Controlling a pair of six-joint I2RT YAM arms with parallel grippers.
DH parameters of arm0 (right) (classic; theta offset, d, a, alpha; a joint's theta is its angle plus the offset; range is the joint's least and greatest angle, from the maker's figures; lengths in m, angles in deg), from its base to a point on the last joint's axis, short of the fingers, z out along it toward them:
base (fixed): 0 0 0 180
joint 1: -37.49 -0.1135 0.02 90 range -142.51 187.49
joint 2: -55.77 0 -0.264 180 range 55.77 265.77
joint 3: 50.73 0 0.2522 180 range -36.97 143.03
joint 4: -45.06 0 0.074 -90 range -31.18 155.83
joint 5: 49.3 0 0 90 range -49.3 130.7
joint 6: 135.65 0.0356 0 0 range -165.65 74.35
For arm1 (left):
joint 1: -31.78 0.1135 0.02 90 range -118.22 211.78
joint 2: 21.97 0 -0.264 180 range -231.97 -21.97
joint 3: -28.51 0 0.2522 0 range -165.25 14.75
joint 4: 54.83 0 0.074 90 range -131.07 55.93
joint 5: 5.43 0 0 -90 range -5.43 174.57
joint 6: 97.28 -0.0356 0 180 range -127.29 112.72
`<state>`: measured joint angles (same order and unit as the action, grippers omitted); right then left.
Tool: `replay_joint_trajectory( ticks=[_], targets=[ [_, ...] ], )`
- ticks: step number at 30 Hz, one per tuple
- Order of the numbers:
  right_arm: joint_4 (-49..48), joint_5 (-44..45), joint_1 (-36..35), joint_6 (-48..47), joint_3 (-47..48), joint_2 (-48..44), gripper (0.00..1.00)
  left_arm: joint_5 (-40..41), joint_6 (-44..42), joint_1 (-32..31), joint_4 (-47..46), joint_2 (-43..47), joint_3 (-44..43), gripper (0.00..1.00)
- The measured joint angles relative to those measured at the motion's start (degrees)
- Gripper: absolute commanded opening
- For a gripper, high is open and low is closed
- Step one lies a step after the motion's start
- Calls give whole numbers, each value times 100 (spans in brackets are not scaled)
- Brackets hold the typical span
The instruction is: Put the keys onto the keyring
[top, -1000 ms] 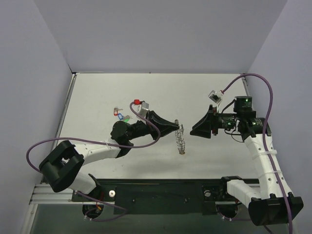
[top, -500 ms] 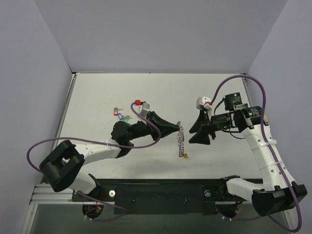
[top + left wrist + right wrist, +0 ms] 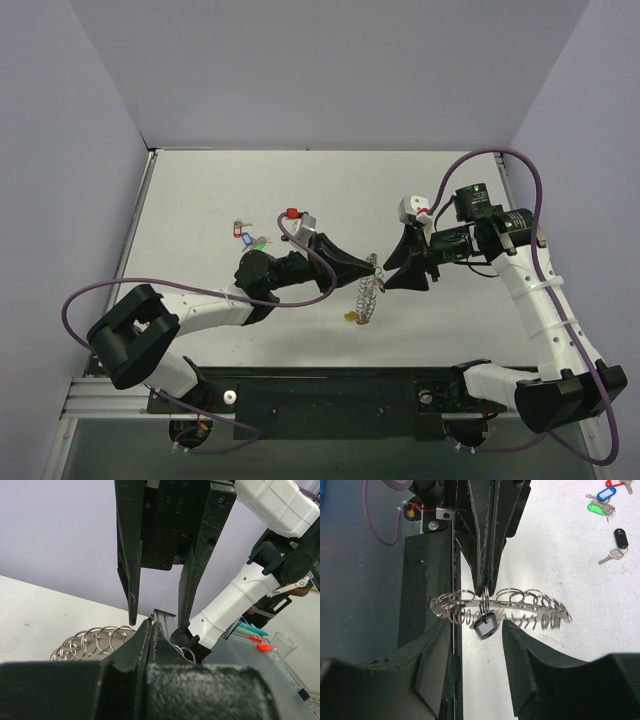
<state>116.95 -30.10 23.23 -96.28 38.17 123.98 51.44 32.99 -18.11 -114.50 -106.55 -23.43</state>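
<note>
Over the table (image 3: 200, 190), the right pincer (image 3: 392, 275) is now swinging in close, jaws half apart and gripping nothing, straddling the keyring (image 3: 367, 295). The left pincer (image 3: 372, 264) is clamping its top, dangling it. A threading attempt is looking near. Loose keys (image 3: 248, 235) are lying well left, and a clear cup is showing off past the table

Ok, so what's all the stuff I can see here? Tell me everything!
keyring: one, silver, fringed with little rings, held up over the table's middle
tag: one, yellow, at the keyring's near end
keys: at least three, tags black, green and blue, loose on the table's left part
cup: one, clear, off past the table
table: one, white
walls: pale purple, around the table
left gripper: one, black, shut on the keyring
right gripper: one, black, open, a finger on either side of the keyring
</note>
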Motion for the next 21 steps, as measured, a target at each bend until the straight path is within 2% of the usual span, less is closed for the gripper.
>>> replay_joint_trajectory(
  ticks=[13, 15, 16, 17, 21],
  targets=[
    [0, -146, -46, -2, 0, 76, 27, 2, 0, -109, -7, -146, -157, 0],
    [-2, -166, -46, 0, 0, 96, 20, 4, 0, -120, -2, -173, -157, 0],
    [-4, -170, -46, 0, 0, 96, 12, 4, 2, -120, -2, -177, -160, 0],
    [-4, -177, -46, 20, 0, 96, 8, 4, 0, -125, -2, -179, -162, 0],
    [-109, -177, -46, 168, -2, 96, 2, 2, 2, -151, -13, -179, -164, 0]
  ],
)
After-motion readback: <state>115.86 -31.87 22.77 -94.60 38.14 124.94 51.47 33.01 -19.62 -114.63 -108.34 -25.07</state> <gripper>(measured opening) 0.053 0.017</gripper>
